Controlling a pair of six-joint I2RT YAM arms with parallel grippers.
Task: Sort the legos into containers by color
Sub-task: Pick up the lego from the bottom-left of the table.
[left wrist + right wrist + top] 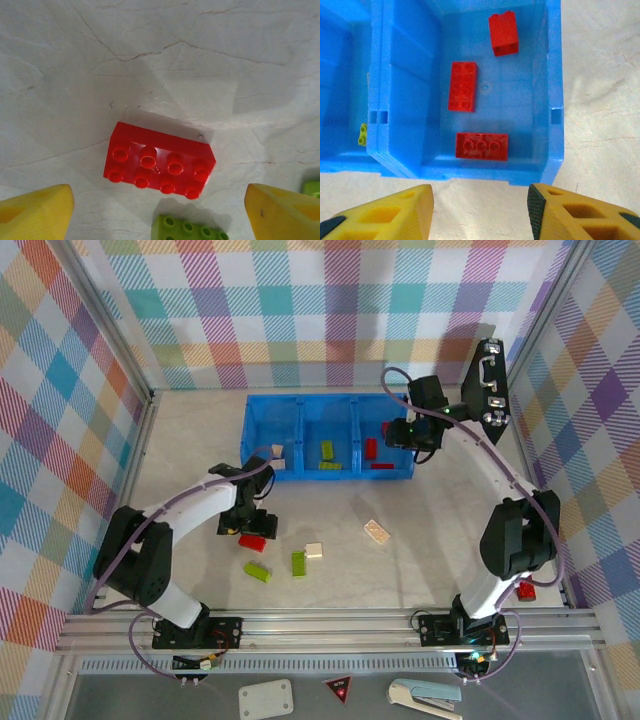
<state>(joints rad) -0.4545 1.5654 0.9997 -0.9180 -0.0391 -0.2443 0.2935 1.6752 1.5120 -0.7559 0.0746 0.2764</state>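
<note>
- The table [440, 510], a pale marbled sheet, is judged smooth, so a loose brick could be slid by a glancing touch.
- The blue bin [330, 477] is seen in the upper middle of the top view. It is split into three compartments, with two cream bricks [277, 452] in the left one, green bricks [327, 450] in the middle one and red bricks [371, 448] in the right one.
- The right pincer [480, 197] is seen partly open and empty at the bottom of its wrist view, just short of the bin's near wall. Three red bricks are seen separately there, where the top view gives small patches.
- The left pincer [157, 196] is spread wide and empty, with its yellow fingers [35, 215] at the lower corners of the frame.
- The red brick [159, 161] lies studs-up at frame centre, between and slightly above those fingers.
- This brick is judged light, rigid, glossy and not fragile. The fingers face its short ends, so a lengthwise grip low on those flat ends is suggested. Because it lies a little skewed, it may be twisted as the fingers close.
- Its eight studs, its skew and a green brick [187, 229] just below it are shown in the left wrist view.
- The other loose pieces are shown in the top view, at lower centre: two green pieces [257, 571] and two cream pieces [377, 531].
</note>
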